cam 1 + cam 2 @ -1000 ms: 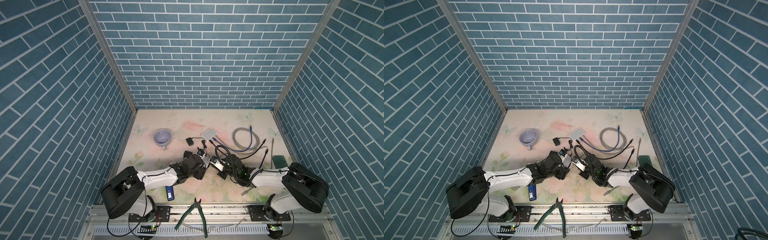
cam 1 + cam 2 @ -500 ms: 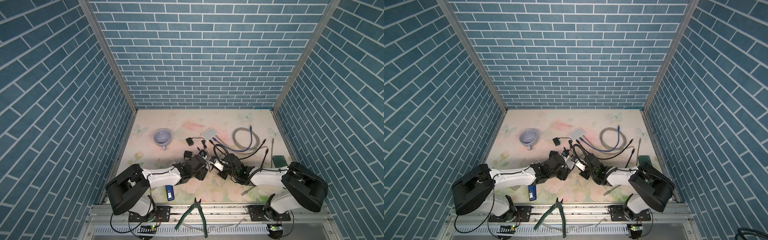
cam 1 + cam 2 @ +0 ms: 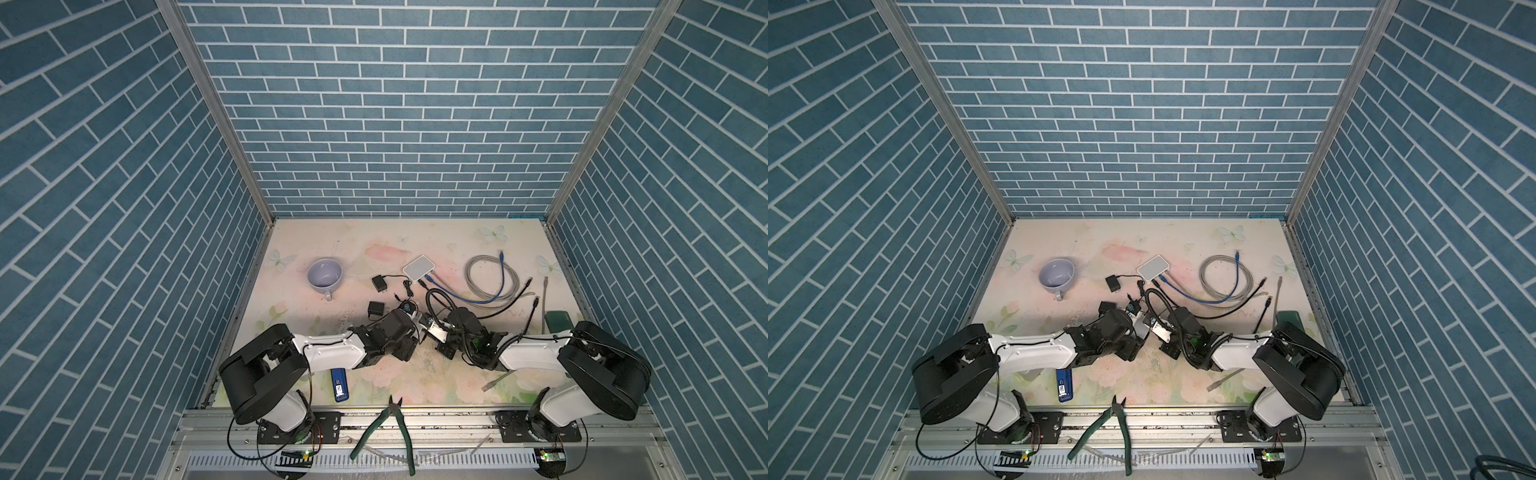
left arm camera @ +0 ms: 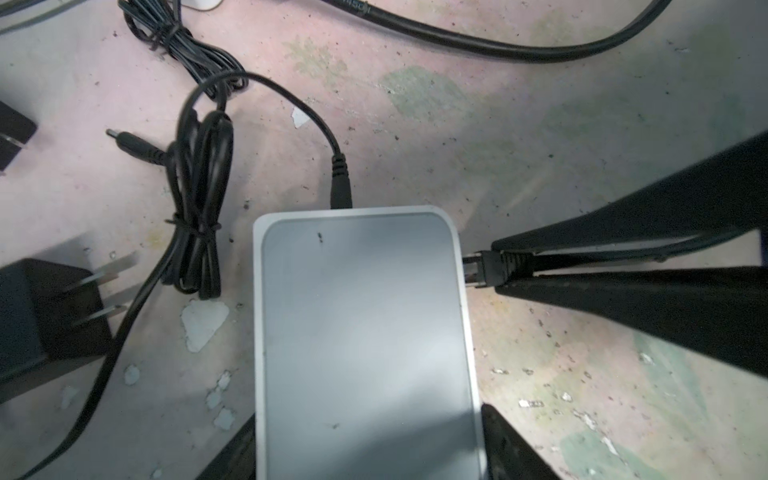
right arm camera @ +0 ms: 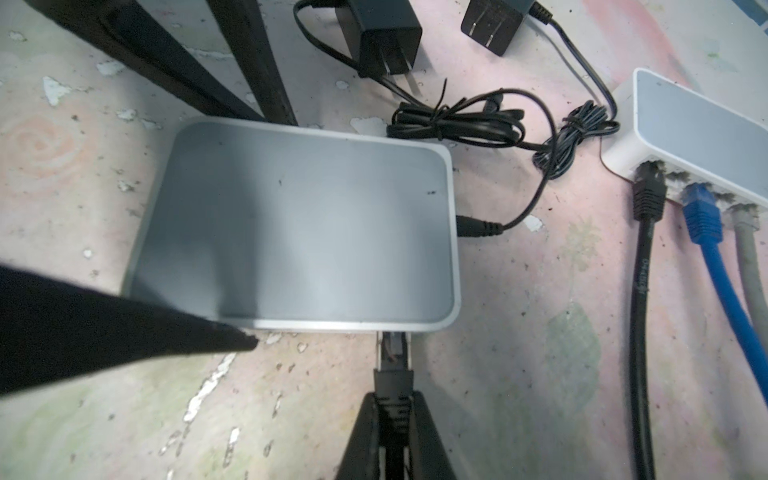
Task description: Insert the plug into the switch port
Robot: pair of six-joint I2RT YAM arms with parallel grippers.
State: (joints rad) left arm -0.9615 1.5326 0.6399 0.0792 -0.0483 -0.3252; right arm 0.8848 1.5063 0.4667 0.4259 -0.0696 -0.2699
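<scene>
The switch [image 4: 365, 332], a flat grey box with a white rim, lies on the floral table and also shows in the right wrist view [image 5: 299, 228]. My left gripper [image 4: 370, 453] is shut on it, one finger on each long side. A thin black power lead [image 4: 340, 183] is plugged into its short end. My right gripper [image 5: 392, 415] is shut on the black plug [image 5: 392, 365]. The plug's clear tip [image 4: 471, 270] meets the port in the switch's long side; how deep it sits is hidden. In both top views the two grippers cover the switch at the table's middle front.
A second white switch [image 3: 419, 267] with black, blue and grey cables plugged in lies behind. Two black power adapters [image 3: 379, 283] [image 3: 376, 309], a lilac cup [image 3: 325, 274] and coiled cables [image 3: 490, 278] are nearby. A blue stick [image 3: 340, 384] and green pliers [image 3: 390, 432] lie at the front.
My left arm has swung a little to the right, bringing the switch slightly closer to the plug. The right gripper has barely moved. Both grips are unchanged.
</scene>
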